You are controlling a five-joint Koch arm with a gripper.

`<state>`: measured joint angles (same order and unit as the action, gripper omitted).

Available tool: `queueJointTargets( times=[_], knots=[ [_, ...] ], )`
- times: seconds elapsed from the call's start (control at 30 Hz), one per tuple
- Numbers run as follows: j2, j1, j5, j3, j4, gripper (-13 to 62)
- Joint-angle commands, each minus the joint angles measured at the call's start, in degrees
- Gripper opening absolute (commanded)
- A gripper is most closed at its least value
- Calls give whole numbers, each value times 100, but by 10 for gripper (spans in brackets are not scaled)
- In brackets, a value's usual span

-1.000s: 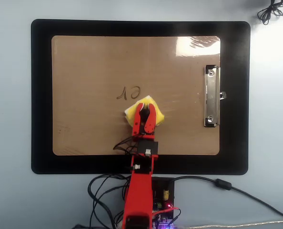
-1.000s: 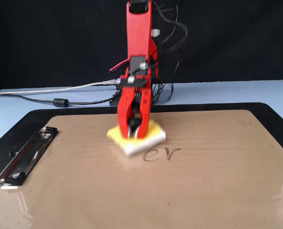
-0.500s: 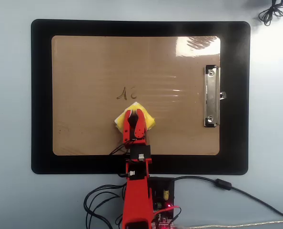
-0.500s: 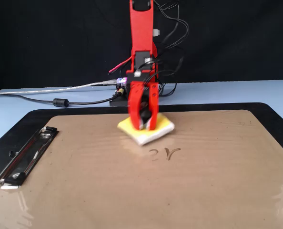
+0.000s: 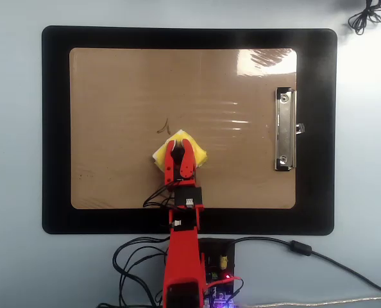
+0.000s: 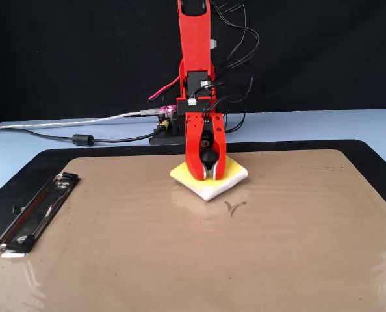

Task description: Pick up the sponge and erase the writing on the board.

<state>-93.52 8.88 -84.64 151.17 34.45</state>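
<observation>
So, sponge (image 6: 209, 178) flat on the board (image 6: 180, 247), end effector (image 6: 208, 174) clamped down on it.

Sponge sits mid-board, rotated corner-on, red fingers (image 5: 172, 159) straddling its middle and grasping it. What's visible of the writing (image 5: 165, 126) is a small dark squiggle just beside the sponge's far corner, apart from it. Silver clip (image 5: 285, 129) is on the right in the overhead view. Board lies on a black mat (image 5: 56, 128) on the pale tabletop (image 5: 14, 154).

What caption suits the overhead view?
Red gripper presses the yellow sponge on the board, just below a remaining pen mark.
</observation>
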Motion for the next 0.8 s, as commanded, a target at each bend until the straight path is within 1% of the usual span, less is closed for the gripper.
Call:
queueJointTargets(
  times=[0.0, 0.07, 0.1, 0.13, 0.17, 0.27, 0.33, 0.37, 0.4, 0.53, 0.57, 0.6, 0.67, 0.7, 0.77],
  knots=[
    [1151, 53, -62, -1318, 167, -80],
    [2417, 35, -88, -2558, 211, -80],
    [2786, 44, -70, -3015, 229, -80],
    [2830, 53, -97, -2988, 237, -80],
    [2479, 79, -88, -2487, 264, -80],
    [580, 501, -105, -501, 229, -80],
    [-202, 686, -158, 9, 211, -80],
    [-114, 694, -176, 0, 176, -80],
    [325, 694, -185, -255, 211, -80],
    [2294, 686, -149, -2461, 202, -80],
    [2232, 694, -158, -2505, 176, -80],
    [1995, 703, -158, -2197, 176, -80],
    [958, 721, -149, -1020, 176, -80],
    [141, 712, -141, -281, 132, -80],
    [-686, 694, -132, 431, 79, -80]
  ],
)
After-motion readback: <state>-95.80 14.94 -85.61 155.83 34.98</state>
